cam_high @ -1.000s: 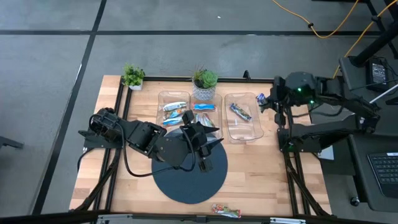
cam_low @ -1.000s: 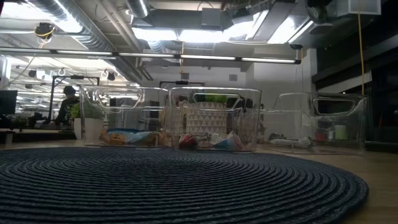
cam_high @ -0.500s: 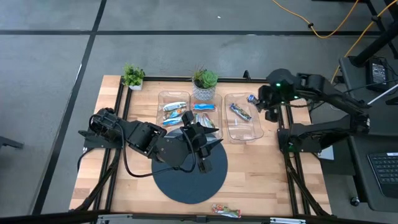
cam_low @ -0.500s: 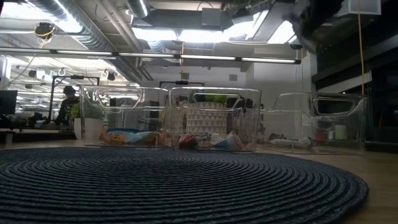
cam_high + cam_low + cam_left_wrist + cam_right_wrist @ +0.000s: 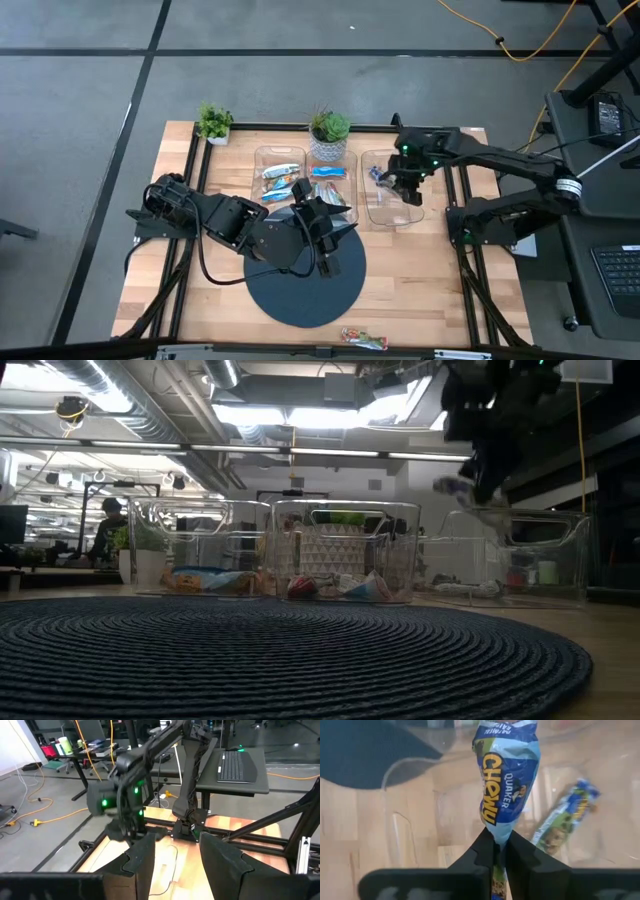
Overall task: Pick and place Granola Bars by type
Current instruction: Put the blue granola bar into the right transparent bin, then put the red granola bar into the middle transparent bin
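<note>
My right gripper (image 5: 395,180) hovers over the right clear bin (image 5: 372,210), shut on a light blue "Chewy" granola bar (image 5: 506,775); the low view shows that bar (image 5: 455,486) above the bin's rim. A blue and green bar (image 5: 563,817) lies flat on that bin's floor. More bars lie in the left bin (image 5: 280,178) and the middle bin (image 5: 328,178). An orange-red bar (image 5: 363,338) lies at the table's near edge. My left gripper (image 5: 175,860) is open over the dark round mat (image 5: 300,290), touching nothing. My right gripper pinches the light blue bar by one end of its wrapper (image 5: 499,834) between the two fingers. The bar is lifted clear of the bin and reaches out past the fingertips, over the bin's floor.
Two small potted plants (image 5: 213,122) (image 5: 329,130) stand at the table's far edge behind the bins. The left arm (image 5: 230,220) lies across the table's left half. A person (image 5: 105,525) is in the room far behind.
My right gripper has carried the light blue bar from just right of the right bin toward the left and down, until it hangs over the right bin. In the low view it has come into the picture from above. The left arm has kept still.
</note>
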